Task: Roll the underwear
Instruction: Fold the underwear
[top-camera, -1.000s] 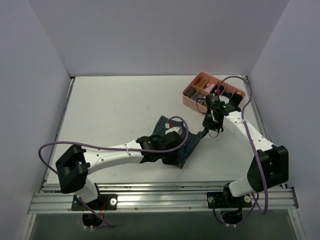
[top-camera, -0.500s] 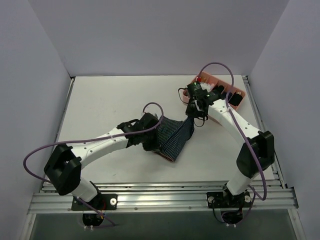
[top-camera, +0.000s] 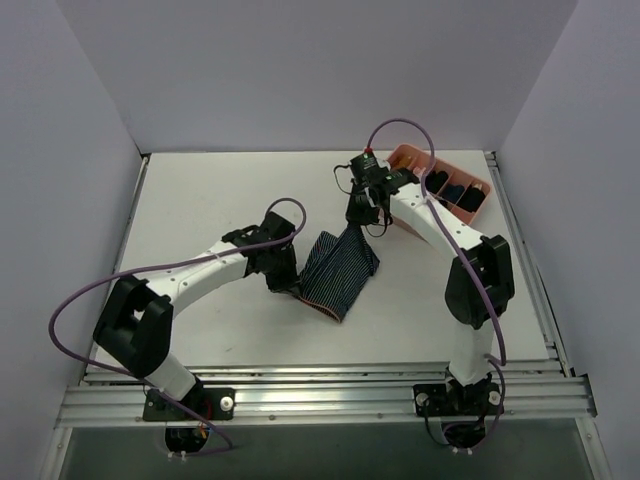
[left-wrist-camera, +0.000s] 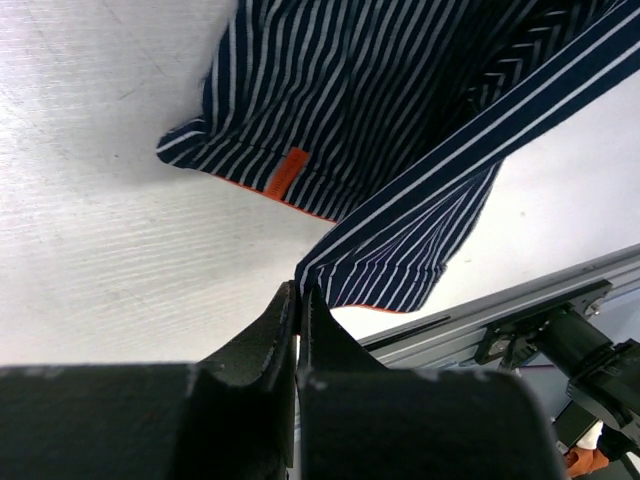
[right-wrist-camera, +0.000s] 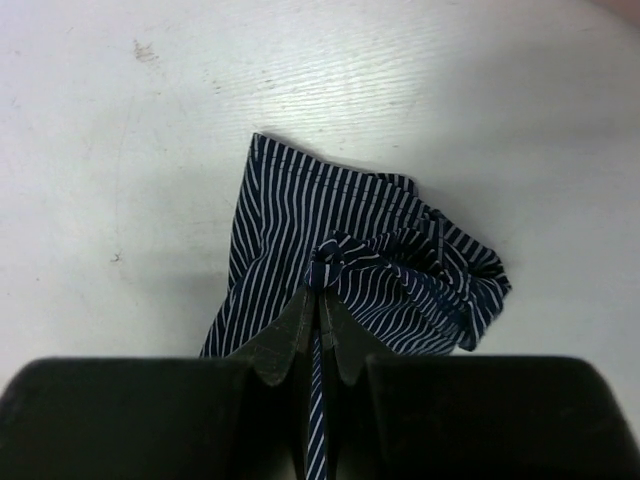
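From above, you are looking at a white table (top-camera: 220, 190) with both arms reaching in toward its middle, and the underwear (top-camera: 338, 268), dark navy with thin light stripes, is stretched between them a little right of centre. Your left gripper (top-camera: 290, 283) sits at the cloth's near left edge. In the left wrist view its fingers (left-wrist-camera: 285, 310) are pressed together with no gap that you could see, and they pinch a corner of a striped flap of the underwear (left-wrist-camera: 350, 90). That flap runs taut from the fingertips up and away to the right, lifted above the rest of the garment. The rest lies flat on the table beneath it, showing a thin reddish hem and a small orange tab (left-wrist-camera: 285, 172). A metal rail (left-wrist-camera: 500, 320) crosses the lower right of that view. Your right gripper (top-camera: 362, 225) is at the far corner of the cloth, just beside the pink tray (top-camera: 415, 153), which stands near the table's far right corner with small dark bundles (top-camera: 450, 190) in its compartments. In the right wrist view its fingers (right-wrist-camera: 300, 325) are likewise closed tight, nipping a small gathered fold of the underwear (right-wrist-camera: 290, 220). Below that pinch the cloth lies partly flat on the left and bunched into wrinkles on the right.
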